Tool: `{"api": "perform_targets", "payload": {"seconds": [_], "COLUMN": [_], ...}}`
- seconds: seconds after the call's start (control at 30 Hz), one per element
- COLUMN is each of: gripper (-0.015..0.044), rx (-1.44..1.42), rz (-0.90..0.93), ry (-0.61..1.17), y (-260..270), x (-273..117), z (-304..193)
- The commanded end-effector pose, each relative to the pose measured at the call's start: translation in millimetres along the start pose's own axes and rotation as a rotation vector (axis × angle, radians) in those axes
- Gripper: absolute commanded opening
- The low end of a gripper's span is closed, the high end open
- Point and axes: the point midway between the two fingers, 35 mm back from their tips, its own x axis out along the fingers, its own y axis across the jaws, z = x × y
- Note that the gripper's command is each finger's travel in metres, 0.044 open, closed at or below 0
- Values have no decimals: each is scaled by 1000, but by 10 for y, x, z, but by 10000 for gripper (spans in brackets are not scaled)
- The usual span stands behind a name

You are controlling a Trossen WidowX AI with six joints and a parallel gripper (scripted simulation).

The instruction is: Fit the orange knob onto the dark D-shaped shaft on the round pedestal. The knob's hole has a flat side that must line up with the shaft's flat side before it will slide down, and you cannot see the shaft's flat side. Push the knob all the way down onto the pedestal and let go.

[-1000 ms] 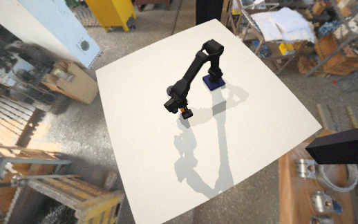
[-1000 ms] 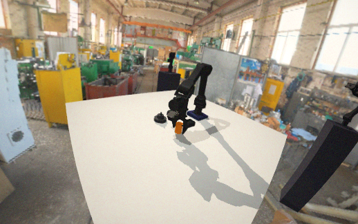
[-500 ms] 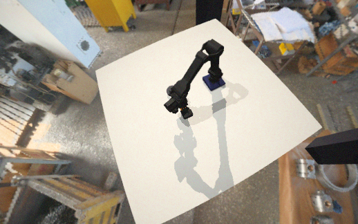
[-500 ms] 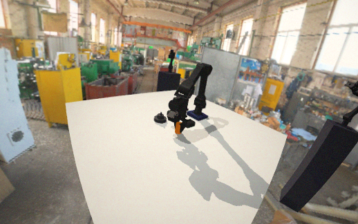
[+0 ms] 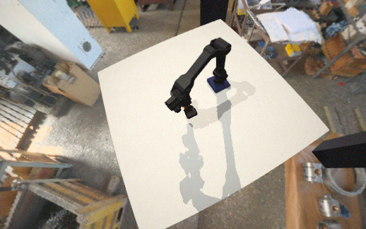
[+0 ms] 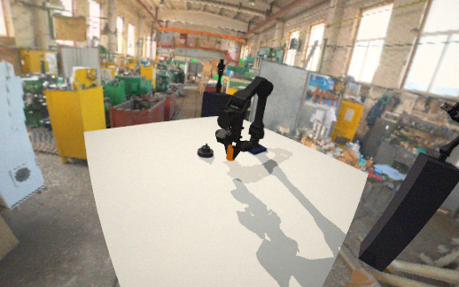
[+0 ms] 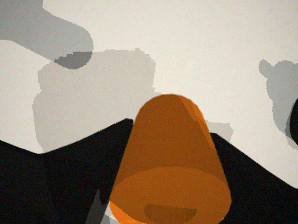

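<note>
The orange knob (image 6: 230,153) (image 7: 171,145) is upright between the black fingers, lifted clear of the table top. A dark half-round recess shows in its near end in the wrist view. My gripper (image 7: 170,133) is shut on the knob, a finger against each side. In the top view the gripper hides nearly all of the knob. The dark round pedestal (image 6: 205,151) with its upright shaft stands left of the gripper in the exterior view. A dark curved edge at the right of the wrist view looks like the pedestal (image 7: 295,123). The shaft's flat side cannot be seen.
The white table top (image 5: 141,141) (image 6: 155,213) carries the arm's dark blue base (image 5: 218,85) (image 6: 258,150), behind the gripper in the top view. Grey shadows of the arm lie across the table. The arm hides the pedestal in the top view.
</note>
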Motion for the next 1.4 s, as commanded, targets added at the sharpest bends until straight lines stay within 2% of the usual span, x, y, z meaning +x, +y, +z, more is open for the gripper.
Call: {"api": "perform_targets", "payload": {"seconds": [0.0, 0.37, 0.57, 1.37], "gripper": [0, 0, 0, 0], "rx": [-13, 12, 13, 17], "rz": [-4, 3, 3, -11], "ry": [-21, -9, -10, -5], "y": [-10, -25, -68, -791], "x": [-243, -798, -792, -565], "z": [14, -109, -92, 110]}}
